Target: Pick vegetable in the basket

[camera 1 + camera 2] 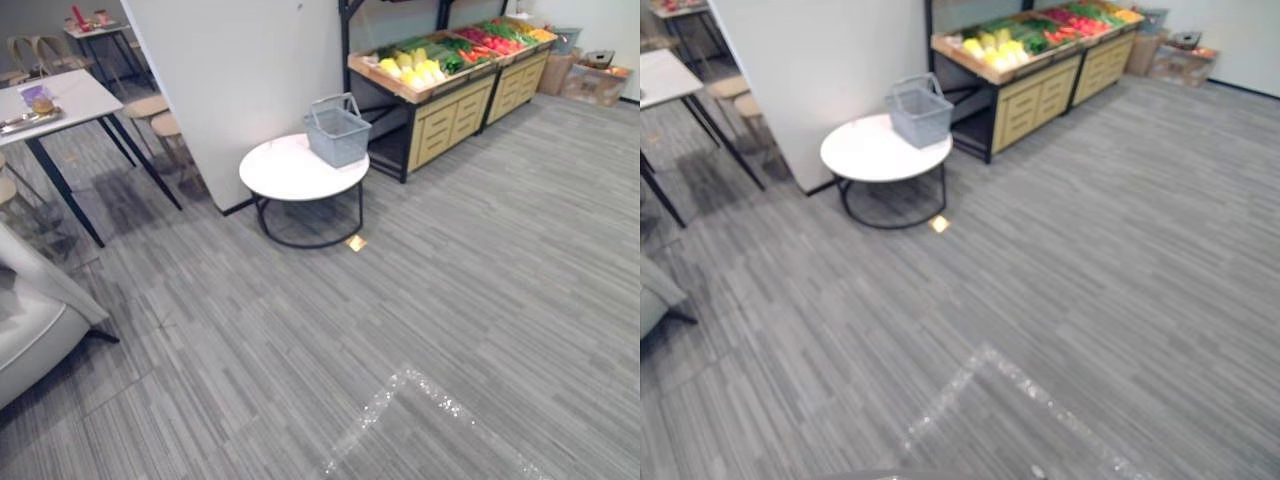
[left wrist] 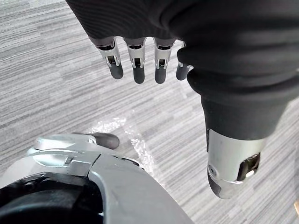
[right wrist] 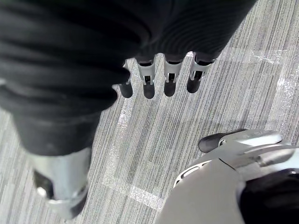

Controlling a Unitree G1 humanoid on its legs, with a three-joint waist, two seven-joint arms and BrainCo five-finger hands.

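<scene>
Both hands hang over the grey carpet [image 2: 51, 84], the left hand [image 2: 140, 51] and right hand [image 3: 161, 70] with fingers straight, holding nothing. Well ahead (top centre of the head views) a grey shopping basket [image 1: 337, 133] sits on a round white table [image 1: 285, 178]. The vegetables [image 1: 425, 62] lie beyond on a wooden stand [image 1: 445, 115], upper right. Neither hand looks nearer.

Bright, even indoor light from overhead, soft shadows on the grey floor [image 1: 500, 280] beneath the round white table [image 1: 290, 170] and the dining table [image 1: 70, 95], vegetables [image 1: 440, 55] strongly lit, glare sparkling along the floor tape [image 1: 388, 398].
</scene>
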